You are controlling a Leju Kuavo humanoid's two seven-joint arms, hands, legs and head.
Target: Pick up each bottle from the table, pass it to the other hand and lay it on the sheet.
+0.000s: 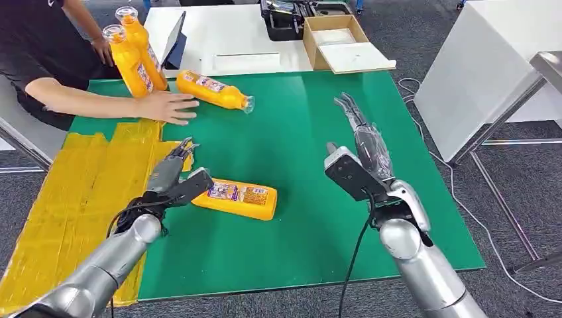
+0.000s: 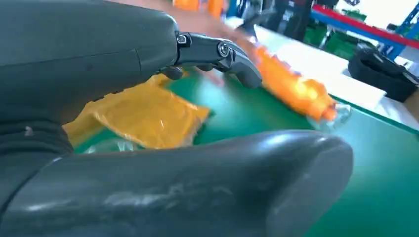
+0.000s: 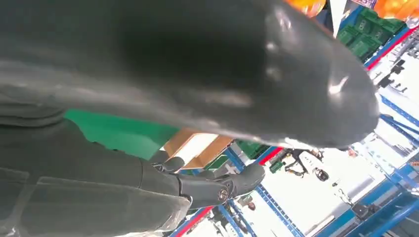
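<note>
An orange bottle [image 1: 240,199] lies on its side on the green mat [image 1: 311,199], just right of the yellow sheet [image 1: 79,192]. My left hand [image 1: 175,165] hovers at that bottle's left end, over the sheet's edge, fingers apart and empty. Farther back a second bottle [image 1: 213,90] lies on the mat, blurred in the left wrist view [image 2: 296,91]. Two more bottles [image 1: 136,56] stand upright at the back left. My right hand [image 1: 363,136] is raised over the mat's right half, fingers stretched out, holding nothing.
A person sits at the back left, with a hand [image 1: 167,106] flat on the mat beside the far bottle. Behind the mat are a white table, a cardboard box [image 1: 341,41] and a tablet [image 1: 175,41]. A white panel [image 1: 477,73] stands at the right.
</note>
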